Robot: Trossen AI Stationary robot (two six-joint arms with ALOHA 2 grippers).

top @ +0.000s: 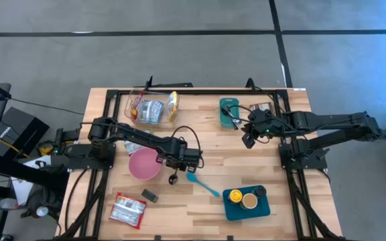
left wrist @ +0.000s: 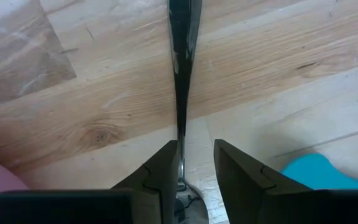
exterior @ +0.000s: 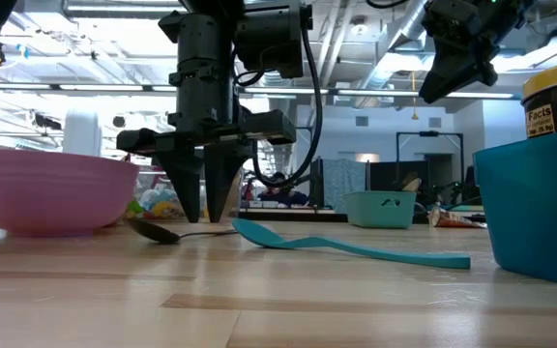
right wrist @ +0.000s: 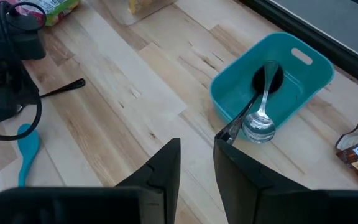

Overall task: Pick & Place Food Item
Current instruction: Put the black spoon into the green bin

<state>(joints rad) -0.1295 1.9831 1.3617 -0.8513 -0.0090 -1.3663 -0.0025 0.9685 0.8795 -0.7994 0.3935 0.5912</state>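
I have the left claw (exterior: 211,215) down at the wooden surface (top: 200,201), just beside the pink bowl (top: 143,163), on the side toward the teal spatula (top: 202,183). Its fingers (left wrist: 164,174) point straight down with a narrow gap between them, and in my left wrist view the thin dark handle of the black spoon (exterior: 167,232) runs right along the inner face of one finger. I cannot tell whether the spoon is pinched or only lying between the tips. From table height the spoon lies flat on the surface, its bowl on the pink-bowl side of the claw.

The teal spatula lies flat just past the black spoon, its handle running away from the pink bowl toward the teal tray (top: 246,207) that carries the jars.

My right claw (exterior: 450,70) hangs high above the surface, well away from the pink bowl, near the small teal bin (right wrist: 272,84); its fingers stand slightly apart with nothing between them. That bin holds a silver spoon (right wrist: 257,121).

The food packets sit apart from the action: a silver-and-red snack packet (top: 129,209) on the surface, near the pink bowl on its front-edge side, and more packets in the clear container (top: 154,107) beyond the bowl.
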